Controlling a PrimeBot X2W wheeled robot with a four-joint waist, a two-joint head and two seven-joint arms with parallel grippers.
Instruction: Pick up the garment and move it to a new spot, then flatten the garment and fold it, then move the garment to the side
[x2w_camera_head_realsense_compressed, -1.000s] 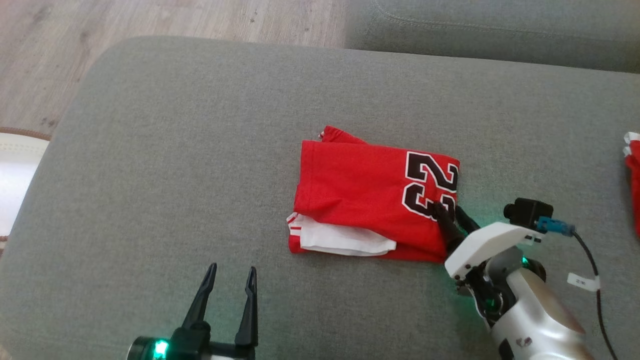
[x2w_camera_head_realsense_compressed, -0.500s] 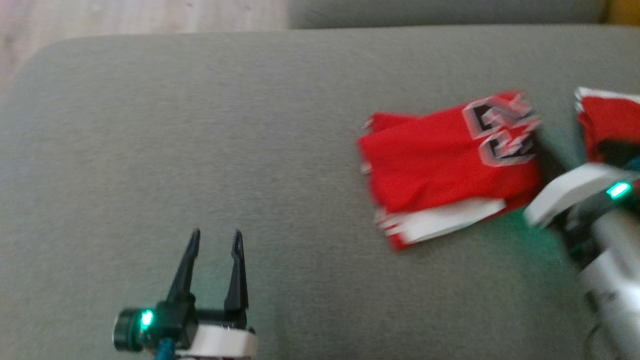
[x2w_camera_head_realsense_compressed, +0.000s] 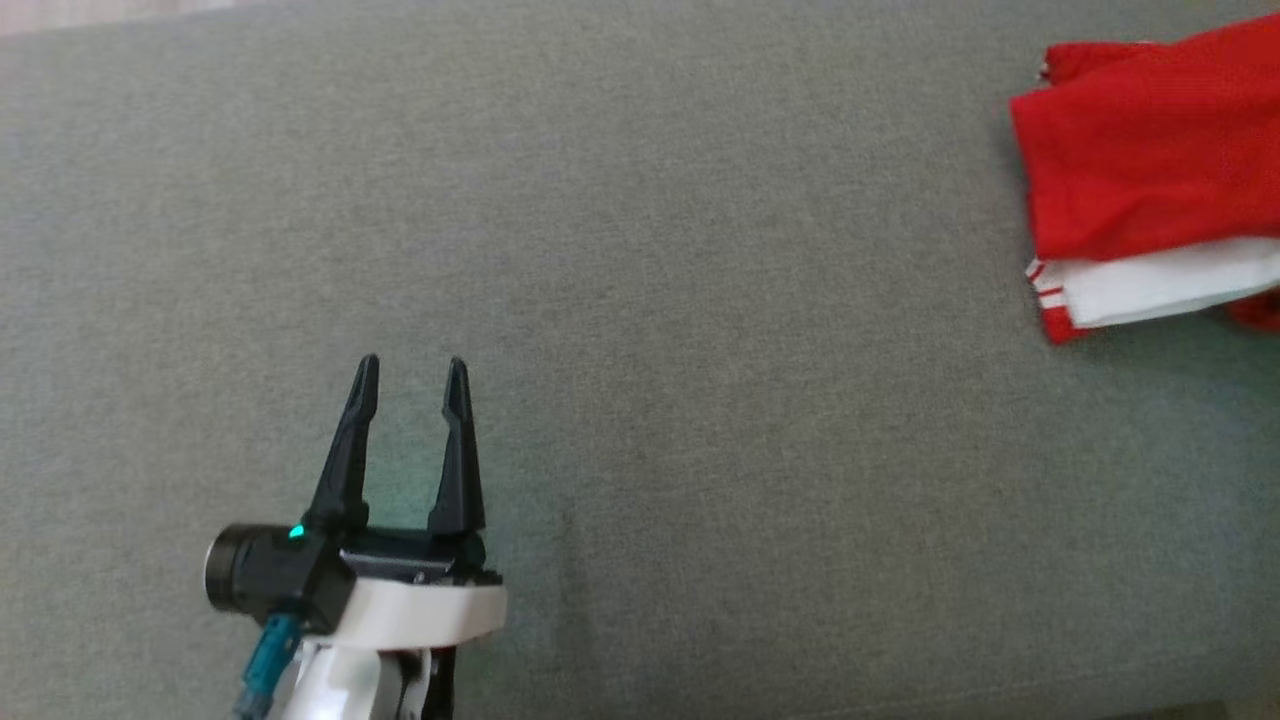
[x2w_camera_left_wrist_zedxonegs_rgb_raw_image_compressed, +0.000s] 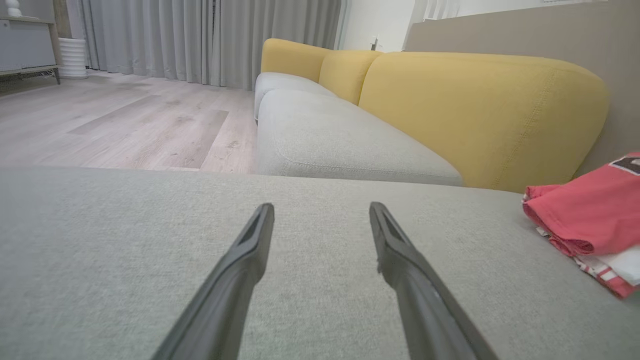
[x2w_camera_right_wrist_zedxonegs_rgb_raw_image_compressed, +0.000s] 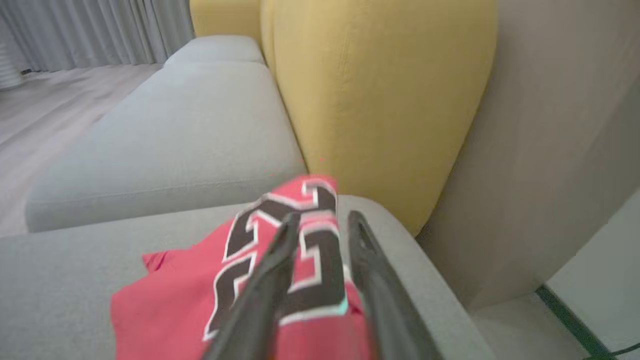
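On the cushion (x2w_camera_head_realsense_compressed: 700, 300), toward its far right end, the garment (x2w_camera_head_realsense_compressed: 1140, 150) lay folded. It was red, with a white layer peeking out beneath its near edge. Part of it ran past the edge of my head view.

My left gripper (x2w_camera_head_realsense_compressed: 412, 362) hovered over the cushion's near left part, well apart from the garment, its two fingers spread wide with nothing between them. From my left wrist, that gripper (x2w_camera_left_wrist_zedxonegs_rgb_raw_image_compressed: 321, 207) pointed low across the cushion (x2w_camera_left_wrist_zedxonegs_rgb_raw_image_compressed: 100, 250), and the garment (x2w_camera_left_wrist_zedxonegs_rgb_raw_image_compressed: 585, 210) sat off to the side of it as a bunched red fold.

From my right wrist, my right gripper (x2w_camera_right_wrist_zedxonegs_rgb_raw_image_compressed: 324, 218) was over the garment (x2w_camera_right_wrist_zedxonegs_rgb_raw_image_compressed: 165, 310), right at the black-and-white number print, near the cushion's (x2w_camera_right_wrist_zedxonegs_rgb_raw_image_compressed: 75, 280) rounded corner. Its fingers stood a little apart, with the print showing in the gap. The picture was blurred, and I could not tell whether they pinched any cloth or merely hung above it.

Beyond the cushion stood a grey seat (x2w_camera_left_wrist_zedxonegs_rgb_raw_image_compressed: 330, 140) with a yellow backrest (x2w_camera_left_wrist_zedxonegs_rgb_raw_image_compressed: 480, 115). Past the cushion's far edge I also saw pale wood floor (x2w_camera_left_wrist_zedxonegs_rgb_raw_image_compressed: 125, 120) and grey curtains (x2w_camera_left_wrist_zedxonegs_rgb_raw_image_compressed: 200, 40).
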